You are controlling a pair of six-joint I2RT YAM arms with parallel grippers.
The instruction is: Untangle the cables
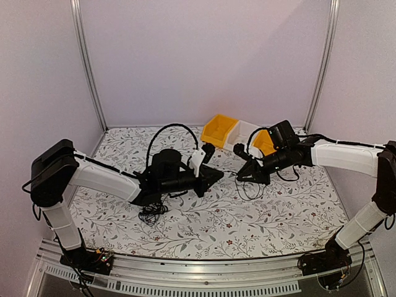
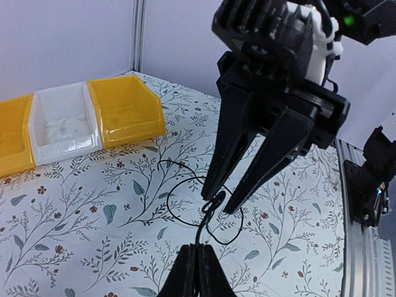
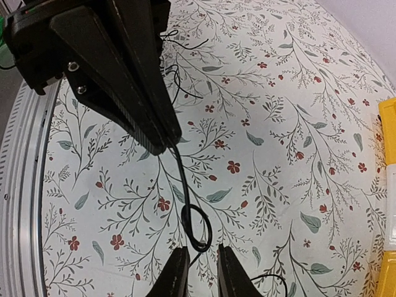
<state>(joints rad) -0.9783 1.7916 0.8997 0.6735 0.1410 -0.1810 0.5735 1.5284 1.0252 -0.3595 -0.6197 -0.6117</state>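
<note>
Left gripper (image 2: 197,250): clamped on thin black cable (image 3: 183,179). Right gripper (image 3: 201,249): jaws apart, straddling the cable's knotted loop.

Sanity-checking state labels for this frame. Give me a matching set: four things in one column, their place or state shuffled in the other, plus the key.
Things:
1. left end effector
2. right end effector
3. white bin
4. cable clump

Place or state:
A. between the yellow bins
B. open, straddling a cable loop
C. lying loose on the table
D. shut on a thin cable

Pairs: 1-D, 2-B, 3-A, 4-C
</note>
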